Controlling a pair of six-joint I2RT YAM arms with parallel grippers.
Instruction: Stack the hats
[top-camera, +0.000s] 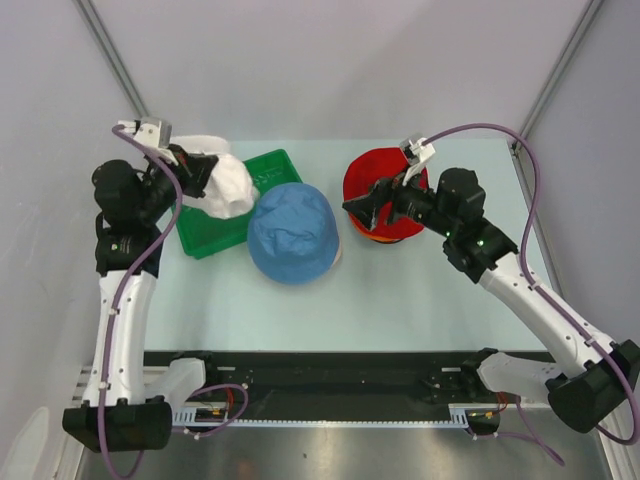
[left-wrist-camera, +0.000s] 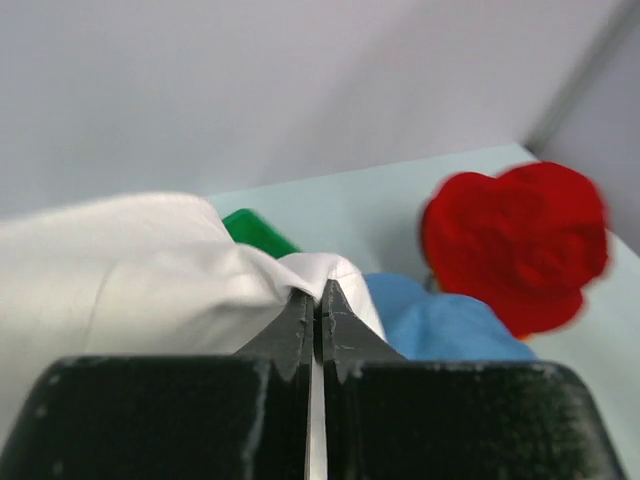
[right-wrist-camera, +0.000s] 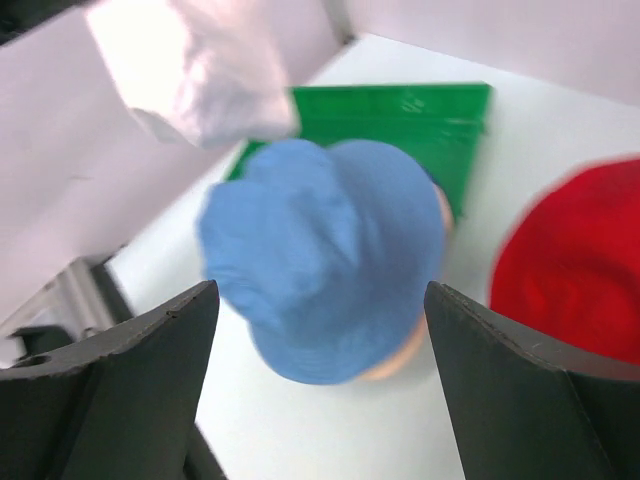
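My left gripper (top-camera: 203, 172) is shut on a white hat (top-camera: 228, 186) and holds it up over the green tray (top-camera: 215, 235); the pinched white fabric (left-wrist-camera: 150, 285) fills the lower left of the left wrist view. A light blue hat (top-camera: 292, 232) lies mid-table on top of a beige one whose rim peeks out (right-wrist-camera: 395, 368). A red hat (top-camera: 380, 180) tops a pile at the back right, with an orange edge (top-camera: 378, 238) under it. My right gripper (top-camera: 362, 207) is open and empty, hanging over the red hat (right-wrist-camera: 580, 270), facing the blue hat (right-wrist-camera: 320, 250).
The green tray (right-wrist-camera: 400, 115) sits at the back left, partly under the blue hat. Grey walls close in the back and both sides. A black rail (top-camera: 350, 375) runs along the near edge.
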